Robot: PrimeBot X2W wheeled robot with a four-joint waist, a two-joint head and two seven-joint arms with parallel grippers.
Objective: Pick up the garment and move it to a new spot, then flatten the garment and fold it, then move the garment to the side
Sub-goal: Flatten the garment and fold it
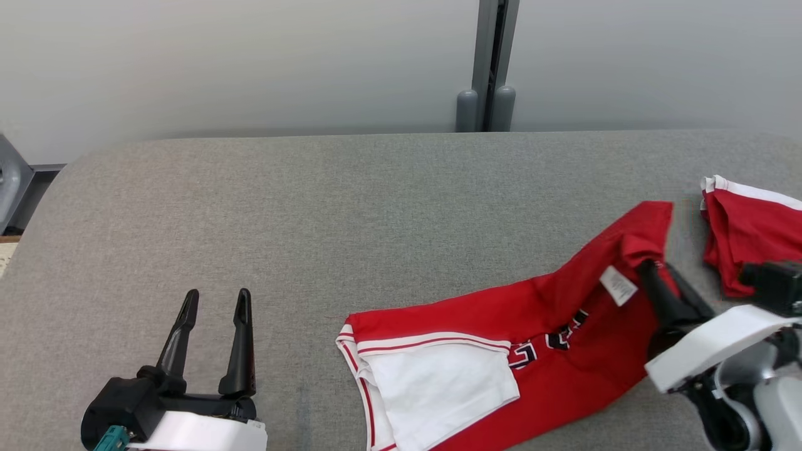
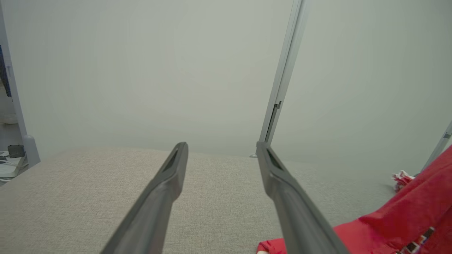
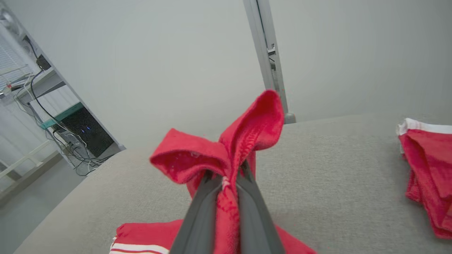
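Grey tabletop (image 1: 313,207) | right claw (image 1: 655,272) clamped on edge of red garment (image 1: 564,307) | left claw (image 1: 216,297) open | risk: small pinch may slip, or snag second red piece (image 1: 745,238) nearby

Matt red knit cloth garment (image 1: 564,313) on rough grey woven fabric table (image 1: 313,207).

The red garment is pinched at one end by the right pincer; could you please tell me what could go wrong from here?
The right pincer is shut on a small bunch of the garment, so the cloth may slip out when pulled.
The other red cloth lies close on the right; a sideways drag could catch it.
The left pincer stands open, away from the garment, so a one-armed move may leave it crumpled.
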